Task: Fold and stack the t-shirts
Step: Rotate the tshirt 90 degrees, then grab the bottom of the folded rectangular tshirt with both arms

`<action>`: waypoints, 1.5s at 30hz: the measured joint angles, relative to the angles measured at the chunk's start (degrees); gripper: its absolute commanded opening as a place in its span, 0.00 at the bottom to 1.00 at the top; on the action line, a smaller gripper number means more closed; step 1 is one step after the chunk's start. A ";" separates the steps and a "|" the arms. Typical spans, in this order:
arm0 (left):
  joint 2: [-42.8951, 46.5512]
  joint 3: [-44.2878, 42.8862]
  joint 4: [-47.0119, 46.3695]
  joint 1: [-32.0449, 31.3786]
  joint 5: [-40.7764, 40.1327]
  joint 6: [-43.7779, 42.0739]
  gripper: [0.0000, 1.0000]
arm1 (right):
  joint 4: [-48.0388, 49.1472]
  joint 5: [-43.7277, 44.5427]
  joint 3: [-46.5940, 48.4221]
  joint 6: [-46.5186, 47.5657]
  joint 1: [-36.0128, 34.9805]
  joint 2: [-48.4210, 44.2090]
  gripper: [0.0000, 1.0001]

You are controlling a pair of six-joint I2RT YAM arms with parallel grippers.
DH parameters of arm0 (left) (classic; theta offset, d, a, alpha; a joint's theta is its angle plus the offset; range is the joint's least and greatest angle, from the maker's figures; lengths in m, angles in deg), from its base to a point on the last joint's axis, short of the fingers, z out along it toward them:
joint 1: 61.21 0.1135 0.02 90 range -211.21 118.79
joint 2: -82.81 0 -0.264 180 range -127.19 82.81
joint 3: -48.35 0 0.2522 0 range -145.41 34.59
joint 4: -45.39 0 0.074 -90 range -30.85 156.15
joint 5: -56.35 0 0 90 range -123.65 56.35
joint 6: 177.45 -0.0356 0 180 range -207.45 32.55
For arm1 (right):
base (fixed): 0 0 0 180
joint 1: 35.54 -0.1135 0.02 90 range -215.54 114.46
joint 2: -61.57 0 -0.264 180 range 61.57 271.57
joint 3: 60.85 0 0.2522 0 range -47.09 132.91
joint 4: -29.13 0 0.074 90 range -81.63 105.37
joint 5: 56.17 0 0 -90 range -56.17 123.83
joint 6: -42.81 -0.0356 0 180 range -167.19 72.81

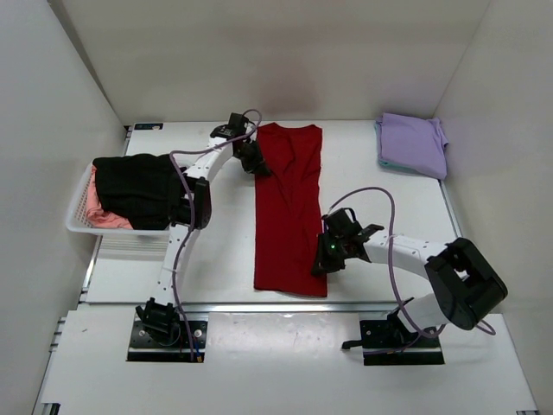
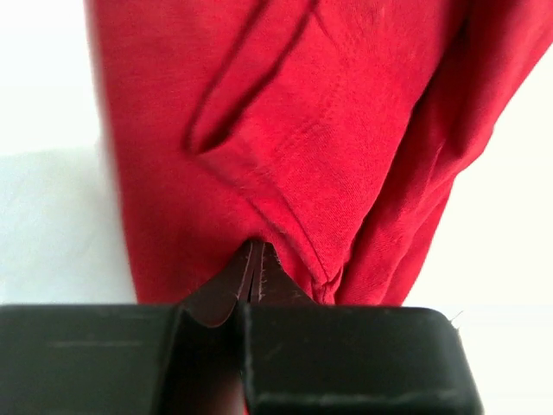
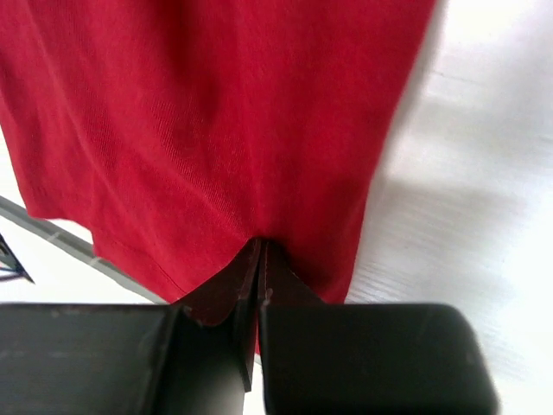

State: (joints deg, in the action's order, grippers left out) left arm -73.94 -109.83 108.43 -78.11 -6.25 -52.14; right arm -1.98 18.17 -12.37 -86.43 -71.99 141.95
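Observation:
The deep red t-shirt [image 1: 289,207] lies on the white table as a long narrow strip, running from the back to the front edge. My left gripper [image 1: 257,164] is at the strip's far left edge, and in the left wrist view it [image 2: 256,246] is shut on a fold of the red cloth [image 2: 328,130]. My right gripper [image 1: 321,259] is at the strip's near right edge, and in the right wrist view it [image 3: 261,244] is shut on the red cloth [image 3: 216,112] near the hem. A folded pale lavender t-shirt [image 1: 412,144] lies at the back right.
A white lattice basket [image 1: 78,216] stands at the left edge and holds a black t-shirt [image 1: 138,186] on a pink one [image 1: 108,220]. The table's front edge [image 3: 60,238] runs just below the red hem. White walls close in the sides and back.

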 measured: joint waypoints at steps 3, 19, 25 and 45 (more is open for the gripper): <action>5.29 7.48 3.65 0.31 -2.01 -3.50 0.00 | -2.56 -1.29 1.95 3.32 1.70 1.38 0.00; 68.24 74.20 -16.87 2.12 0.68 -3.28 0.41 | -12.09 2.08 6.84 15.50 10.01 -10.12 0.29; 83.19 104.96 -23.91 -12.00 2.58 7.43 0.46 | -15.52 1.90 1.70 15.17 12.15 -11.45 0.40; 71.97 108.48 -35.71 -29.53 -7.08 22.05 0.48 | -14.71 -1.01 -4.37 10.67 10.78 -12.72 0.44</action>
State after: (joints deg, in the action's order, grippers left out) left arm -1.96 -1.36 72.71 -107.64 -13.33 -30.09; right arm -16.69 17.17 -16.74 -75.76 -61.21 129.23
